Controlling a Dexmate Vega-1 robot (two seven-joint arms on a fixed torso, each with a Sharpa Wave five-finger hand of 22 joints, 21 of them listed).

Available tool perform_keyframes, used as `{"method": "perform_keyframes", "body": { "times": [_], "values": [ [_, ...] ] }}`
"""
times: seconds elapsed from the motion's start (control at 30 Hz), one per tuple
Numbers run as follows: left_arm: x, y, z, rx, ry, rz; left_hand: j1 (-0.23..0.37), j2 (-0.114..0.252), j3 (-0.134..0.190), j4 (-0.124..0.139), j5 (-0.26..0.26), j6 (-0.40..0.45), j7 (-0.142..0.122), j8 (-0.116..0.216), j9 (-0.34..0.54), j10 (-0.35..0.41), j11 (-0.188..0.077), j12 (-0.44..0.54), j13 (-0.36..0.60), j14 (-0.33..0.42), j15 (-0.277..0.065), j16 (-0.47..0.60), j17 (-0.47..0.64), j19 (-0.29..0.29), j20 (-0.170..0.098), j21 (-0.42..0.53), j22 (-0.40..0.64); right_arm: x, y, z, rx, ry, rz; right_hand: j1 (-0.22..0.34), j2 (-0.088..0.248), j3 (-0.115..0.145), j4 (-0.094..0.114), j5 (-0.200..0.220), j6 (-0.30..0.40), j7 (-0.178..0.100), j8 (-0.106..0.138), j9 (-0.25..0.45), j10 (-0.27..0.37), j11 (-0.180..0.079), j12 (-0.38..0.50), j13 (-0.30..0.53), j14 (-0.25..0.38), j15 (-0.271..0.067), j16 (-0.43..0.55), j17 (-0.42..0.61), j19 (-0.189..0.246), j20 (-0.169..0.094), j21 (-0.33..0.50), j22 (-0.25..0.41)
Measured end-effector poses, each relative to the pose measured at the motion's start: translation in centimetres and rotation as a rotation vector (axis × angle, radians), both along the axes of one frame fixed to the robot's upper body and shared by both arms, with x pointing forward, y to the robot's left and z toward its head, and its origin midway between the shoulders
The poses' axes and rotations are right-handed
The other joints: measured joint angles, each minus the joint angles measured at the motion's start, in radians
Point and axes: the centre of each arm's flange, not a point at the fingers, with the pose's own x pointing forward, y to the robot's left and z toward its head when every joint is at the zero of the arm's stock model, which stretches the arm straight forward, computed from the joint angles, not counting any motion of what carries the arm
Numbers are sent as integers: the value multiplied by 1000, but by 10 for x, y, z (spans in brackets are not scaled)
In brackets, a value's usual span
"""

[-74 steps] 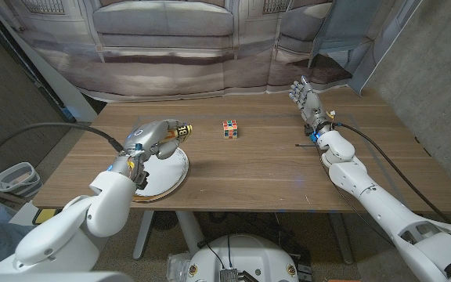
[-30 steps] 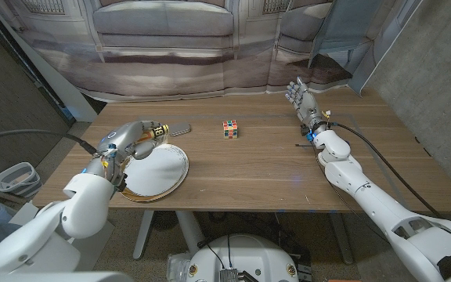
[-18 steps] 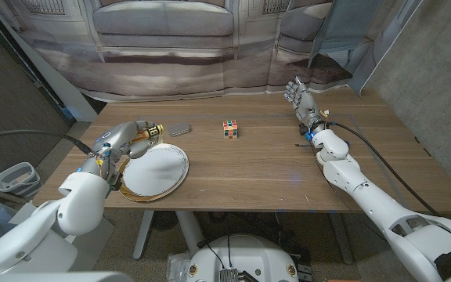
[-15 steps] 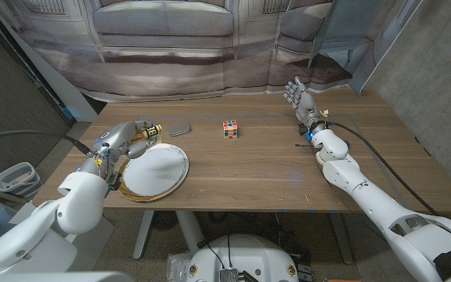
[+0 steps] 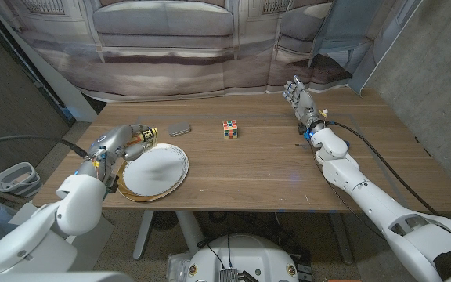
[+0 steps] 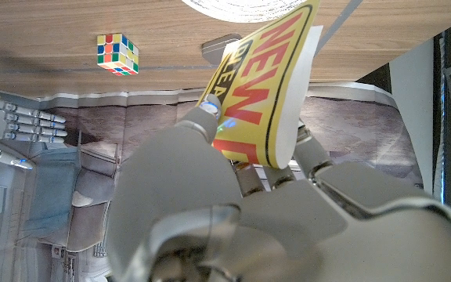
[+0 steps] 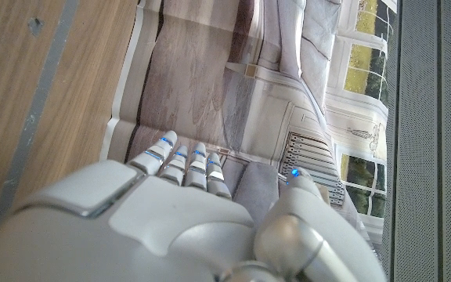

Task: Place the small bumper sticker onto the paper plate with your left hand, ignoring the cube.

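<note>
L hand [image 5: 122,143] sits at left-centre of the head view, just off the upper-left rim of the paper plate [image 5: 180,177]; it pinches the small bumper sticker [image 6: 268,94] between thumb and fingers, yellow w/ red lettering, clear in the L wrist view; in the head view only a yellow-black scrap shows at the fingertips. Sticker is thus in hand, not yet on the plate.

R hand [image 5: 300,95] is held upper right of the head view, well above the table [image 5: 272,172], fingers straight and close together, holding nothing.

Cube [image 5: 229,128] sits upper centre, well apart from the plate; a small grey item [image 5: 180,128] lies between cube and L hand; neither needs touching.

Judgement on the step: carry the sticker over the plate's middle, lower it, then let go low so it lands flat; approach from the plate's left side.

Not determinable: full sticker wording, cut off by fingers; what the grey item is.
</note>
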Motion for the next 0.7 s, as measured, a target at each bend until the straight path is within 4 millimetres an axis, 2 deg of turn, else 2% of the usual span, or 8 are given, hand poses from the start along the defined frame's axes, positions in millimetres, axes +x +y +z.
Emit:
{"method": "perform_keyframes", "body": {
  "times": [0.7],
  "values": [
    [10,15,-15,-54,14,-2,-4,-4,0,0,0,4,-4,0,0,2,2,0,0,0,0,-4,0,-21,2,-4,0,1,6,-4,-8,11,9,0,0,0,0,0,0,0,0,0,0,0,0,0,0,0,0,0,0,0,0,0]
  ]
}}
